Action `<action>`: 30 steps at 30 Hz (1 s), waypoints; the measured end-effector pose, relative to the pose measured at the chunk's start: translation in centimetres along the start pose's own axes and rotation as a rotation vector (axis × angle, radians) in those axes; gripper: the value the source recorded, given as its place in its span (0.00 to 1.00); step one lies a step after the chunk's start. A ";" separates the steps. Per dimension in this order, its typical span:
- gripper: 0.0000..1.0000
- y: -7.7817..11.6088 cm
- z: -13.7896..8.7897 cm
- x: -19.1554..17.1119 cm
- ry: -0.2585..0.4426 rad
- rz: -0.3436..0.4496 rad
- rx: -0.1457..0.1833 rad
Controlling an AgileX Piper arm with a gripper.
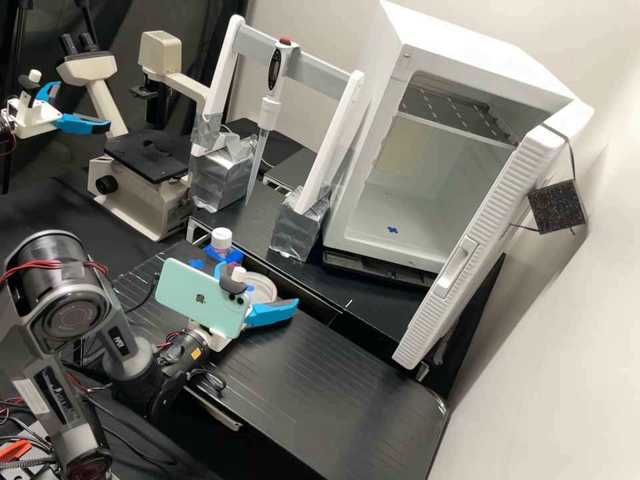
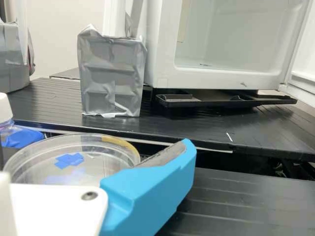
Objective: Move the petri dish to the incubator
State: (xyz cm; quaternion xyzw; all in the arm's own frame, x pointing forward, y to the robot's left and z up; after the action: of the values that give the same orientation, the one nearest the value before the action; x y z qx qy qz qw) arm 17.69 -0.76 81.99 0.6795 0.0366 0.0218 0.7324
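1. High view: the gripper [image 1: 259, 285] of the dark grey arm is low over the near part of the black bench [image 1: 333, 393], its two blue fingers spread wide apart, so the claw is open
2. Between those fingers lies the petri dish [image 1: 268, 283], round and clear, close to the back edge of the near bench section and partly hidden by the phone and its clamp; whether either finger touches it cannot be told
3. Wrist view: the dish sits level beside one blue finger, whose grey pad [image 2: 167, 154] slants along its near side, and blue marks [image 2: 70, 160] show through the clear plastic
4. Mounted on the gripper is a mint-green phone [image 1: 193, 293], tilted
5. Near the dish stands a white-capped bottle [image 1: 221, 239] with blue tape around it, upright
6. On the far bench section, the white incubator [image 1: 373, 73] has its door [image 1: 480, 227] wide open, with a wire shelf [image 1: 453, 110] high inside and a blue cross [image 1: 393, 230] on its floor
7. Beside the incubator, a white rack [image 1: 330, 143] on bases wrapped in silver tape holds an upright pipette [image 1: 268, 110]; a cream microscope [image 1: 137, 193] stands next to that
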 end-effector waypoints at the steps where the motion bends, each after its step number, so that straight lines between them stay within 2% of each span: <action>1: 1.00 0.0 0.0 0.0 0.001 0.001 -0.008; 5: 1.00 -0.1 -0.1 0.1 0.002 0.003 -0.026; 15: 1.00 -0.1 -0.2 0.1 0.003 0.003 -0.027; 16: 0.00 -0.1 -0.2 0.1 0.002 0.003 -0.027; 30: 0.00 -0.1 -0.2 0.1 0.005 0.002 -0.026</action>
State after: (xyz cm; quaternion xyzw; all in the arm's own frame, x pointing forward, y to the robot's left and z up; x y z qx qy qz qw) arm 17.77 -0.55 81.85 0.6701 0.0374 0.0248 0.7410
